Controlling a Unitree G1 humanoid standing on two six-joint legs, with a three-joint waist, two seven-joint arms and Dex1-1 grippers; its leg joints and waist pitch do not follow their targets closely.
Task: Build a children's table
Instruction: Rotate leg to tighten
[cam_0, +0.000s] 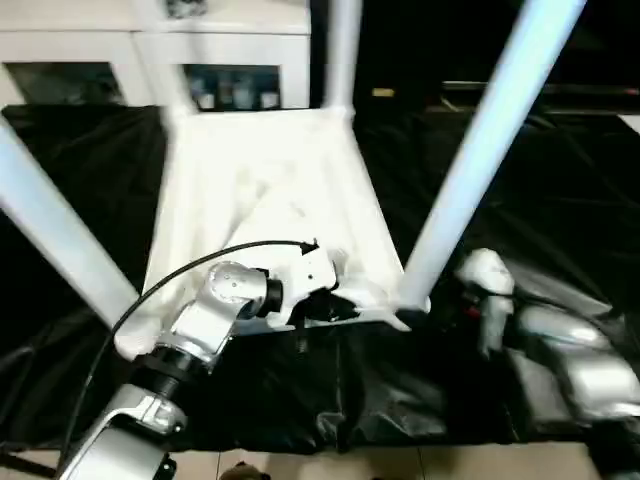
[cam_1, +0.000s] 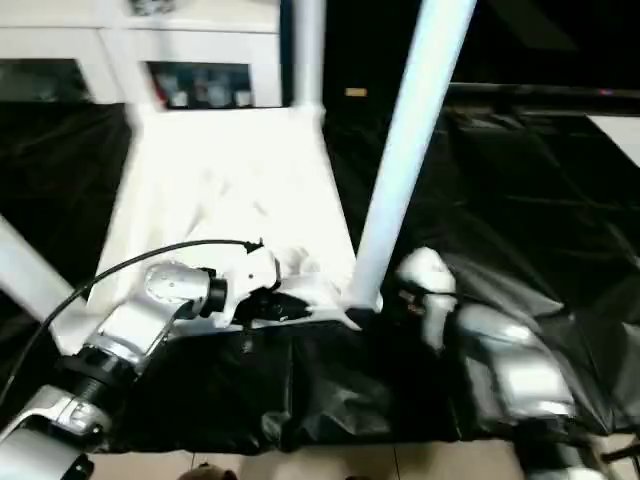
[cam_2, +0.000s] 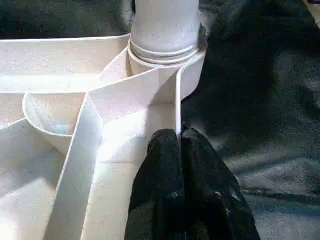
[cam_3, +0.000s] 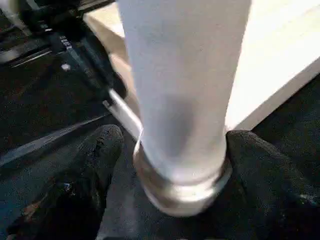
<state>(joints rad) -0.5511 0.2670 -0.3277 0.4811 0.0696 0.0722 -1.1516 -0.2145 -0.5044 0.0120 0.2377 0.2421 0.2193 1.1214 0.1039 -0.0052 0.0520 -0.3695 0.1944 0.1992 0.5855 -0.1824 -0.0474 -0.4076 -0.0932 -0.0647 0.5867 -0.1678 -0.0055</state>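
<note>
The white children's table (cam_0: 260, 180) lies upside down on the black-covered work table, ribbed underside up. Legs stand in its sockets: a near left leg (cam_0: 50, 230), a near right leg (cam_0: 480, 150) and two far legs (cam_0: 340, 50). My left gripper (cam_2: 180, 145) is shut on the near rim wall, a short way from the near right socket (cam_2: 165, 55). My right gripper (cam_3: 175, 140) is open around the base of the near right leg (cam_3: 180, 90). One finger (cam_3: 260, 165) touches the leg's collar and the other finger (cam_3: 100, 150) stands slightly off it.
The black cover (cam_0: 540, 190) spreads wrinkled to both sides of the white top. White cabinets (cam_0: 100, 60) line the back. The work table's front edge and a strip of floor (cam_0: 400, 465) lie just below my forearms. A black cable (cam_0: 180, 270) loops over my left wrist.
</note>
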